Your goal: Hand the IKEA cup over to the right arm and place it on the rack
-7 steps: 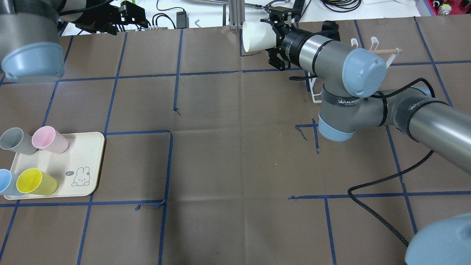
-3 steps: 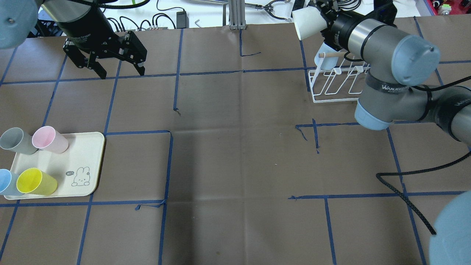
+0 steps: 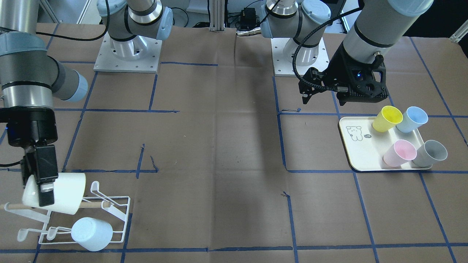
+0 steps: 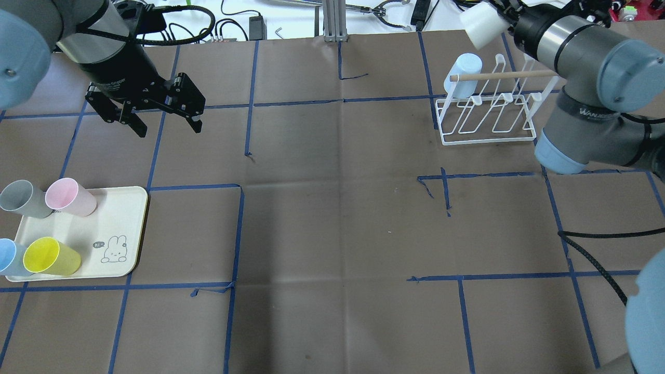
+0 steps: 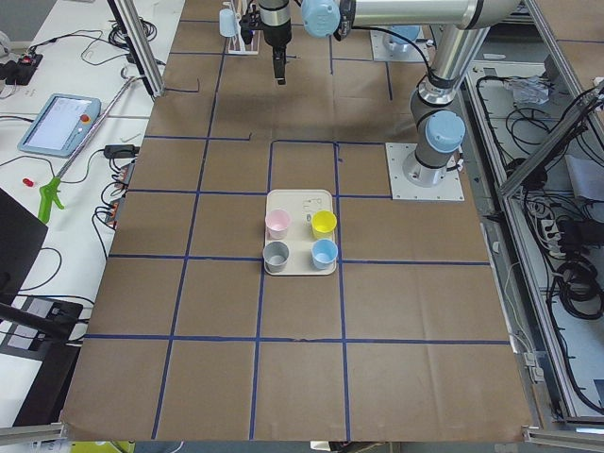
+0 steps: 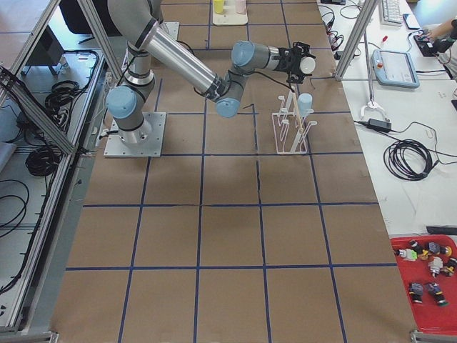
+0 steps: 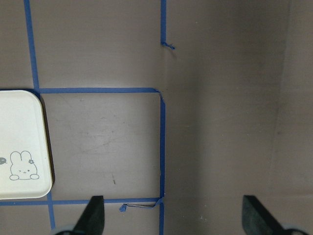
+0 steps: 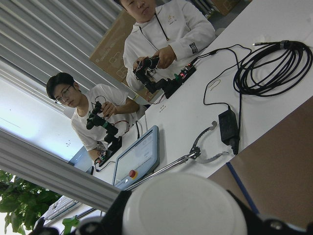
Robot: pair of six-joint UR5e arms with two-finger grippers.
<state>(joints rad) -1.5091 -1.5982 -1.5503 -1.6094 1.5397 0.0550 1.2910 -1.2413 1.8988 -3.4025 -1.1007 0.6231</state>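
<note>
Since a moment ago the right arm (image 4: 582, 47) has carried the white cup (image 3: 67, 193) sideways along the table's far edge, from beside the rack's (image 4: 486, 139) near corner to a spot above the rack. The wooden dowel handle (image 4: 499, 76), then partly covered by the arm, now shows in full. The left gripper (image 4: 167, 124) has also shifted a little nearer the tray (image 4: 122, 208).

The right gripper (image 3: 41, 190) pinches the white cup across its body, one black finger flat on the side facing the front camera. The cup lies on its side in the air, its wider mouth end toward the robot's left. In the front view it overlaps the dowel; the right side view shows it raised above the prongs, not hooked on any. The left gripper's fingers are spread wide and hold nothing, hovering over bare brown table.

A pale blue cup (image 4: 464, 70) already hangs on the rack's end prong. On the cream bunny tray sit four cups: grey (image 4: 21, 199), pink (image 4: 70, 197), blue (image 4: 8, 257) and yellow (image 4: 52, 256). A black cable (image 4: 592, 249) trails across the table beside the right arm.
</note>
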